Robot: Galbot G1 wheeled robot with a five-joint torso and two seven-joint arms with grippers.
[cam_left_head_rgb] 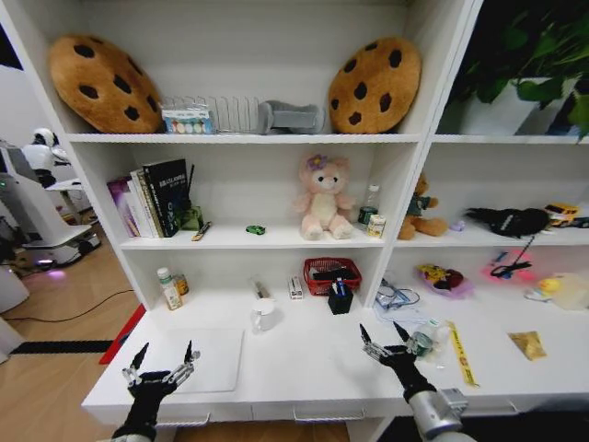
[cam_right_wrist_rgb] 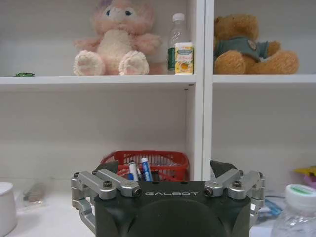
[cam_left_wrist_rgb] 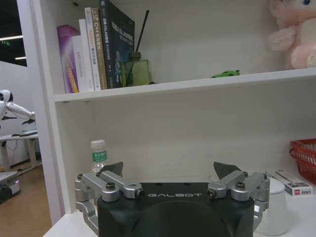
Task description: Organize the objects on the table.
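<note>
Black pointed fingers (cam_left_head_rgb: 164, 360), glossy white table (cam_left_head_rgb: 304, 364)

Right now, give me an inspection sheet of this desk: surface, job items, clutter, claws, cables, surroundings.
Surface: white desk top, joined to shelving.
Job's things: silver laptop near the left front; yellow strip and yellow packet on the right; pens in a black cup; tiny green toy on the shelf above.
Clutter: red basket, white cup, bottles at back left.
Grippers: left claw open over the laptop's front edge; right claw open beside a clear bottle.
Cables: dark cord on the floor.
Surroundings: plush toys, cookie cushions, books.
</note>
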